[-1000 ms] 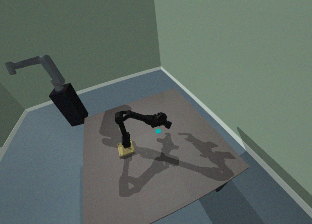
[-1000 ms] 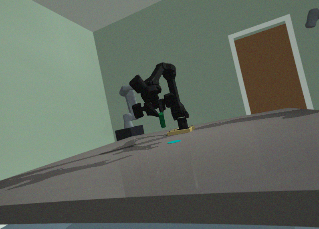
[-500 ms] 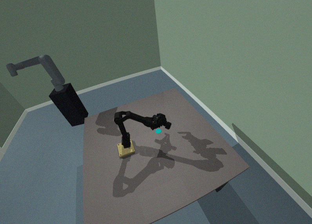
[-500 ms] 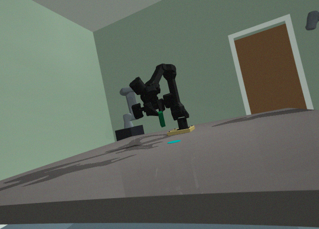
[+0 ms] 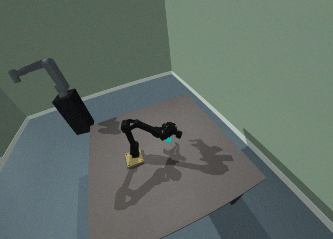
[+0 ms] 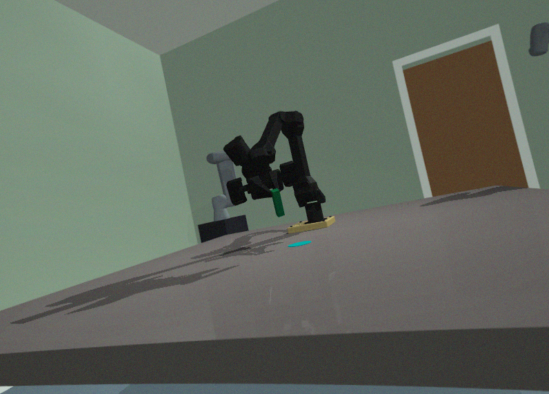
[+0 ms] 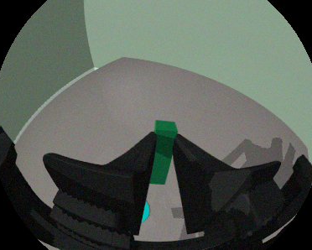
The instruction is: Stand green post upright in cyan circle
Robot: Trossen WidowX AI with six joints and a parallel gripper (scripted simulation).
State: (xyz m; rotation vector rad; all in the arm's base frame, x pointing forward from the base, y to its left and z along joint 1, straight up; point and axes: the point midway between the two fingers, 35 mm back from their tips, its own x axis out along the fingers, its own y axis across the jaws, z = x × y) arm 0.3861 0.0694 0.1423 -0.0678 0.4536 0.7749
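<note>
- Green post [image 6: 278, 203]: I see it pinched near its upper end by my gripper [image 6: 271, 189], hanging nearly upright, slightly tilted, clear of the table [image 6: 399, 257].
- Cyan circle [image 6: 299, 243]: flat on the table, below the post, not touching it.
- From the wrist, the post [image 7: 162, 151] sits between both fingers.

Grey-brown table [image 6: 399, 270], cyan circle [image 6: 299, 244] flat on it, tan arm base plate [image 6: 310, 223] nearby

Two black fingers clamp the green post [image 7: 162, 151] above the table [image 7: 118, 104].
</note>
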